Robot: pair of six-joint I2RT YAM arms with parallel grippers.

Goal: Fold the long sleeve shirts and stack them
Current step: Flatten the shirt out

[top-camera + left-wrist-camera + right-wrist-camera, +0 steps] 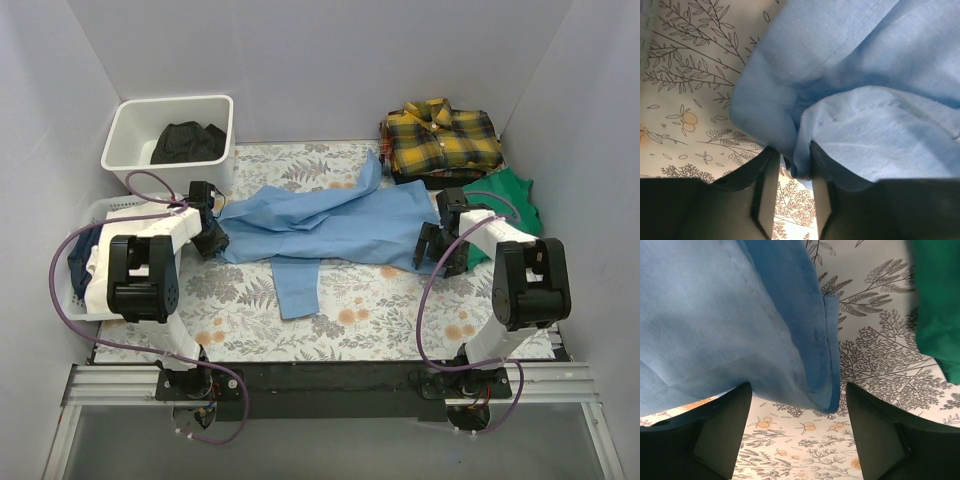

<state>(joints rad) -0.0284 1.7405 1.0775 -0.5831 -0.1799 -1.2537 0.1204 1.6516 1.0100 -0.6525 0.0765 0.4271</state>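
The light blue long sleeve shirt [330, 225] lies spread across the middle of the floral table cloth, with one sleeve trailing toward the near edge. My left gripper [214, 240] is at the shirt's left edge, and in the left wrist view [794, 156] it is closing on a fold of the blue cloth [850, 75]. My right gripper [433, 250] is at the shirt's right edge. In the right wrist view [797, 389] it is open, with the blue hem [740, 325] lying between the jaws, ungripped. The yellow-and-black plaid shirt [440, 138] sits folded at the back right.
A green T-shirt [512, 200] lies by the right arm and also shows in the right wrist view [937, 305]. A white bin [135, 120] holding a black garment [187, 142] stands at the back left. A white basket [100, 212] of clothes sits at the left edge.
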